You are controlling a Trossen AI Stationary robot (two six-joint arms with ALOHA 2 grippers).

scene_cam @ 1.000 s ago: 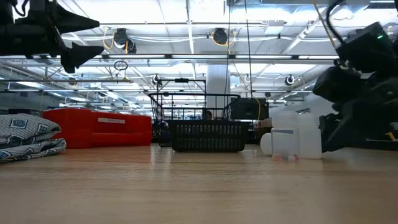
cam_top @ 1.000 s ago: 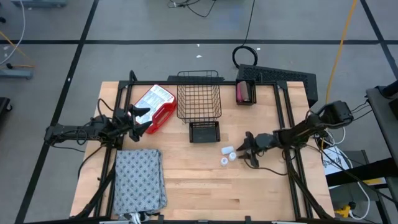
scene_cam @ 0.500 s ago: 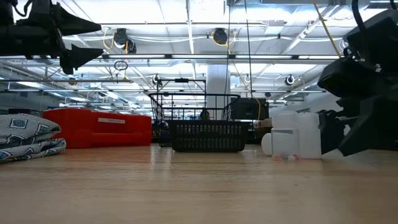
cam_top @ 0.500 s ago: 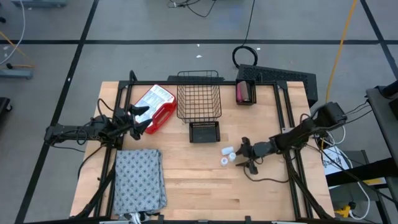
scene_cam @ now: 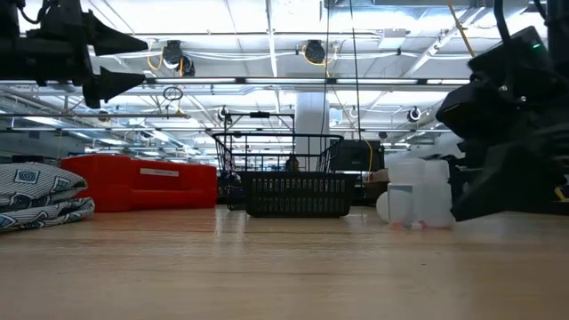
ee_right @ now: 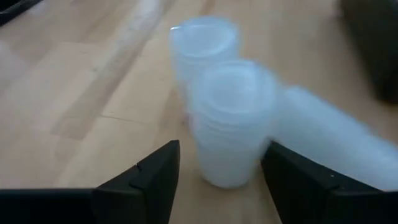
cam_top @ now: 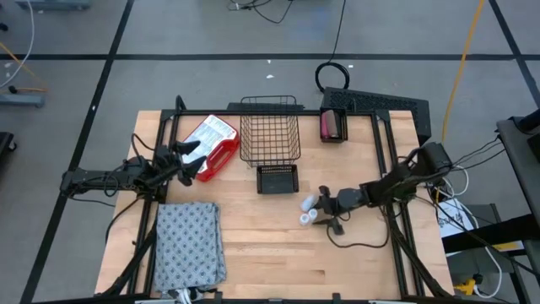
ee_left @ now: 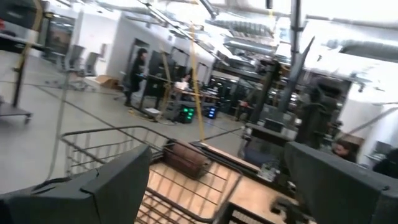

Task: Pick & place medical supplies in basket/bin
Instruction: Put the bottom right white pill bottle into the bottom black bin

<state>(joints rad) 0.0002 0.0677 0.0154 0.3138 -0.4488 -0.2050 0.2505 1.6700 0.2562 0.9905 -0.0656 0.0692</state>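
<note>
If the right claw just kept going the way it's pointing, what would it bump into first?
Most likely the nearest white vial, which stands between the open fingers of the right gripper. Two more vials sit close behind it.

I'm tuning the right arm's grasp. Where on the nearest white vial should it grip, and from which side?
Probably across the round wall of the nearest vial, around mid-height, coming in level from the table's right, where the right gripper already sits open with a finger on either side. The vial stands upright. Two more vials crowd just behind it, so a deeper reach would likely knock them.
</note>
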